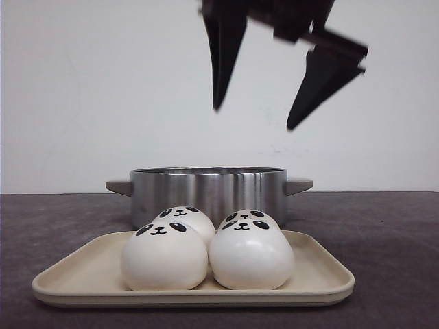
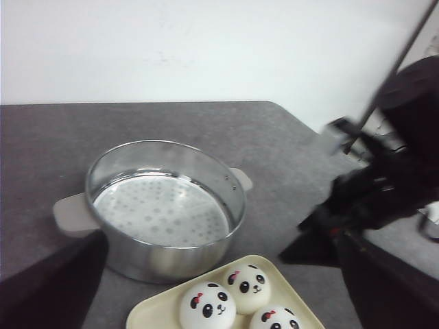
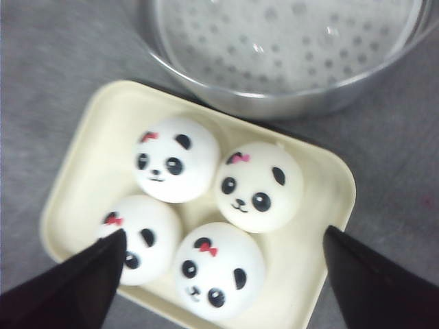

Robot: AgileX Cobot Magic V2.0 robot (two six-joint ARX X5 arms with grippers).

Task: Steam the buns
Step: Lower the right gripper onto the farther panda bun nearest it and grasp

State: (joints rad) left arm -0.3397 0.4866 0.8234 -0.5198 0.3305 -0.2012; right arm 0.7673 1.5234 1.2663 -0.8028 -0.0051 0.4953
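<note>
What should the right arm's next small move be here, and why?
Probably lower the right gripper straight down onto one bun. Its jaws are open, high above the tray, where all four buns sit. The steamer pot behind the tray holds nothing yet.

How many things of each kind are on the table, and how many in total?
Buns: 4
Tray: 1
Steamer pot: 1
Total: 6
</note>
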